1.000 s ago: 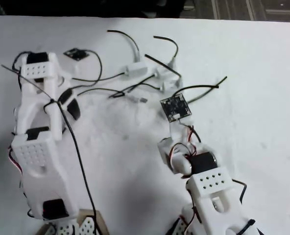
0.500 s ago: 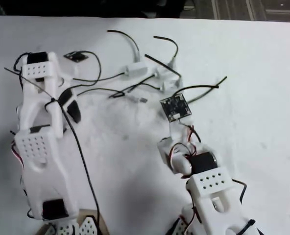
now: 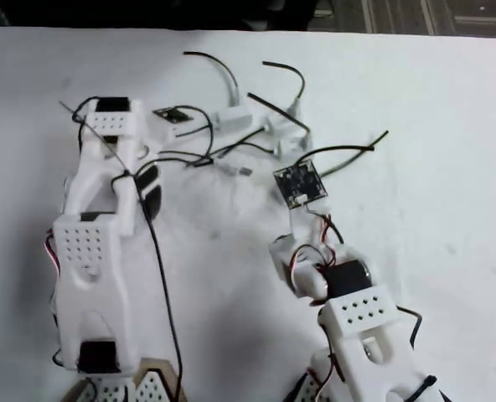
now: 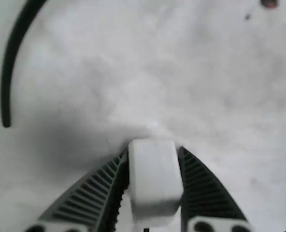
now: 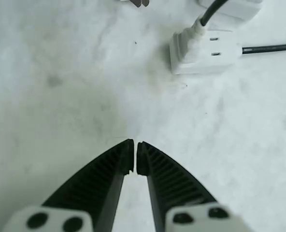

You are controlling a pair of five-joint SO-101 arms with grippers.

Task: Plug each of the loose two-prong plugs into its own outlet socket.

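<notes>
A slip is judged the main risk. The white block (image 4: pixel 152 179), taken to be a plug body, is clamped in the left gripper (image 4: pixel 152 151) close to the fingertips, so it could be twisted or dropped if it is pressed against a socket off-line. Its prongs are hidden, so its orientation cannot be told. The black cables (image 3: pixel 231 147) crossing in the upper middle of the high view could be snagged by an arm, and the sockets could be dragged with them.

The left arm (image 3: pixel 93 251) is stretched up the left side of the high view, towards the cluster of sockets (image 3: pixel 235 117) at upper centre. A loose plug (image 3: pixel 235 170) lies just below that cluster. The right arm (image 3: pixel 357 316) is set at lower right. The right gripper (image 5: pixel 135 157) is pressed closed on nothing over the bare table (image 5: pixel 61 72), and a socket (image 5: pixel 215 58) with a plug seemingly seated in it lies ahead.
</notes>
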